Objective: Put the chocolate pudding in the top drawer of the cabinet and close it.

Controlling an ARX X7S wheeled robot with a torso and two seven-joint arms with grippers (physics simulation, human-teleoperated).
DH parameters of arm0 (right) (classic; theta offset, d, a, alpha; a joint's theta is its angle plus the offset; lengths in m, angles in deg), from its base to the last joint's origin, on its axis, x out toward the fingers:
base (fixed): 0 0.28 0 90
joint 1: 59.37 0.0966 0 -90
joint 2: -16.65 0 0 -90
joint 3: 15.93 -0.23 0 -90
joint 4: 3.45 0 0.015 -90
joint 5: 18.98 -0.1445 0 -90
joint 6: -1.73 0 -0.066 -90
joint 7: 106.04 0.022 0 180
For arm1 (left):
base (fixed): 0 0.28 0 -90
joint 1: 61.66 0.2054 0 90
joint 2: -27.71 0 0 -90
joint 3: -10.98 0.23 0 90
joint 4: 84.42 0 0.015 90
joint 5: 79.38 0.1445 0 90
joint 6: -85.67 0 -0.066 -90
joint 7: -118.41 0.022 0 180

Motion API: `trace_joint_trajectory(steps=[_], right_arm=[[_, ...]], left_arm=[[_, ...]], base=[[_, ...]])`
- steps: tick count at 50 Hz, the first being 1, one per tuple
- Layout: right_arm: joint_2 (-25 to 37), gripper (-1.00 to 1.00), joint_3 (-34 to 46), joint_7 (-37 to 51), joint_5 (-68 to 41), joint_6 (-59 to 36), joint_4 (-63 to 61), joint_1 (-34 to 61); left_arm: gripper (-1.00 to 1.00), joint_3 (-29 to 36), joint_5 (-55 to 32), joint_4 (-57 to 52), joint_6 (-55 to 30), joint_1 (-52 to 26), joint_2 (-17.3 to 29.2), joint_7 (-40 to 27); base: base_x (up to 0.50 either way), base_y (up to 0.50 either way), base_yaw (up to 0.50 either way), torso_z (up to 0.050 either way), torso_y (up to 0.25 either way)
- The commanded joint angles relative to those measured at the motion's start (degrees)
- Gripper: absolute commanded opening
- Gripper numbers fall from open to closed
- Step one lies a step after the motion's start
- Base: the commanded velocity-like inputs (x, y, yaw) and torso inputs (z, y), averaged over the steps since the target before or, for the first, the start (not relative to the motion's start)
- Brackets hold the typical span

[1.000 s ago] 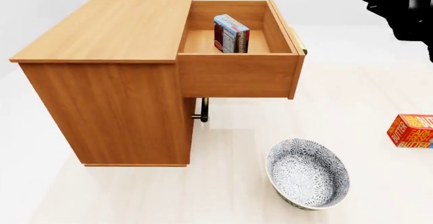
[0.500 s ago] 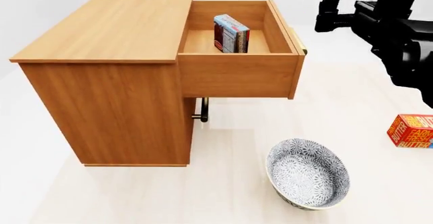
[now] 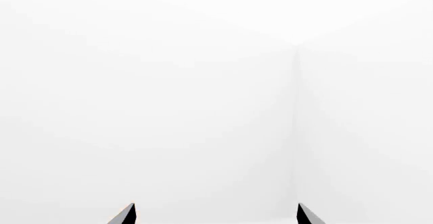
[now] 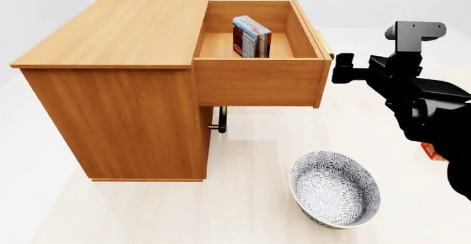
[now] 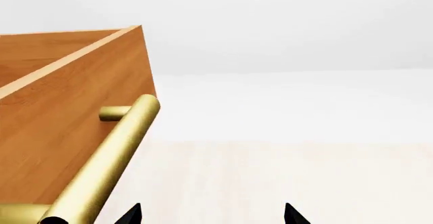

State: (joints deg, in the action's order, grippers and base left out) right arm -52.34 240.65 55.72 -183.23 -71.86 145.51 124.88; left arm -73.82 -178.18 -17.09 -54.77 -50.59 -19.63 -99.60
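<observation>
Standing upright in the open top drawer (image 4: 257, 62), chocolate pudding (image 4: 251, 36) shows blue-and-red print.

The right arm (image 4: 423, 103) is glossy black and blocky, topped by a grey camera housing (image 4: 416, 32).

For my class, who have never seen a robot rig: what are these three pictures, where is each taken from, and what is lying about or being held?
These are simulator renders of a two-armed wheeled robot. The head view looks down from its head camera. There a wooden cabinet stands with its top drawer pulled open and the pudding box standing inside. A patterned bowl sits on the tabletop, and a butter box peeks out behind the black right arm. The right gripper is beside the drawer's handle, holding nothing. The right wrist view, taken near that gripper, shows the brass handle close up, with the fingertips apart. The left wrist view shows only blank white background and the left gripper, open and empty.
</observation>
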Motion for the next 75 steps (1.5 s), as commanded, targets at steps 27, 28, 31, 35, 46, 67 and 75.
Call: trace_joint_trajectory(steps=[27,28,31,35,46,67,75], right_arm=[[-4.77,1.0,-5.43,-1.85,5.35,6.1,-8.82,0.9],[-5.02,1.0,-5.57,-1.96,5.49,6.11,-8.88,0.87],[-5.68,1.0,-5.95,-2.15,5.98,6.38,-9.36,1.01],[-6.54,1.0,-6.56,-2.53,6.36,6.15,-9.09,1.05],[-10.02,1.0,-8.28,-4.12,6.87,3.33,-4.47,-0.82],[-16.72,1.0,-11.47,-7.33,7.56,-3.06,5.27,-4.31],[-18.8,1.0,-12.65,-8.4,8.28,-4.97,8.36,-5.62]], left_arm=[[1.0,-0.33,-0.55,-0.6,0.95,1.06,0.66,-0.05],[1.0,-0.37,-0.49,-0.63,1.0,1.2,0.69,0.01],[1.0,-0.49,-0.44,-0.76,1.14,1.55,0.78,0.09],[1.0,-0.59,-0.41,-0.82,1.26,1.81,0.9,0.19],[1.0,-0.86,-0.99,-1.22,1.4,1.72,1.46,-0.18],[1.0,-1.61,-3.19,-2.82,1.84,1.99,2.73,-2.18],[1.0,-1.93,-3.68,-3.23,2.06,2.38,3.21,-2.66]], base=[[0.0,0.0,0.0,0.0,0.0],[0.0,0.0,0.0,0.0,0.0],[0.0,0.0,0.0,0.0,0.0],[0.0,0.0,0.0,0.0,0.0],[0.0,0.0,0.0,0.0,0.0],[0.0,0.0,0.0,0.0,0.0],[0.0,0.0,0.0,0.0,0.0]])
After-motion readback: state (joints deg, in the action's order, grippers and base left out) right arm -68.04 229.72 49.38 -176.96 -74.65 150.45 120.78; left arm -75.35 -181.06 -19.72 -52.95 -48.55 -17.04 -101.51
